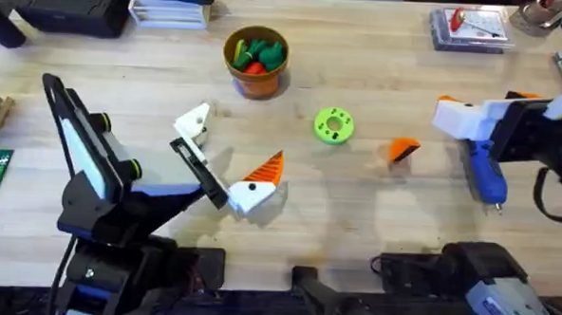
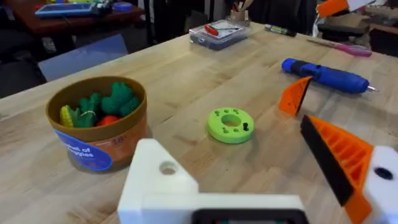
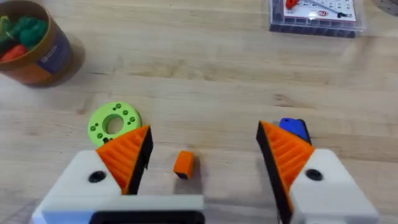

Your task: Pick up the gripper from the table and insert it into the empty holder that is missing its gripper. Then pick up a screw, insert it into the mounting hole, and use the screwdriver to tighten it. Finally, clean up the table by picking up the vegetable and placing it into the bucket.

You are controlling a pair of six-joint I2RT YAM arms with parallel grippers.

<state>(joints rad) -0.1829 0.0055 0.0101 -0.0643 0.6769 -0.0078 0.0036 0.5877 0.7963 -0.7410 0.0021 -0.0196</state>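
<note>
Left gripper: released, jaws spread wide over the wood at 7 o'clock from the disc, holding nothing.
Holder: the bare white bracket on the left gripper's far jaw. Its mounting hole shows in the left wrist view, and it carries no orange pad.
Fitted pad: orange and ribbed, on the left gripper's other jaw, at 4 o'clock from the holder.
Loose gripper: lying on the table by itself, at 4 o'clock from the disc and well apart from the holder. In the right wrist view it sits on the wood between the right gripper's two pads, touching neither.
Right gripper: released, both orange pads in place and set wide apart, empty. Overhead it hangs at 2 o'clock from the loose gripper.
Screwdriver: blue, flat on the table at 3 o'clock from the loose gripper, under the right arm.
Disc: lime green with holes, near mid-table.
Bucket: upright at 11 o'clock from the disc, holding green, red and yellow toy vegetables.
Screw box: clear, at the table's far edge, 1 o'clock from the disc.
</note>
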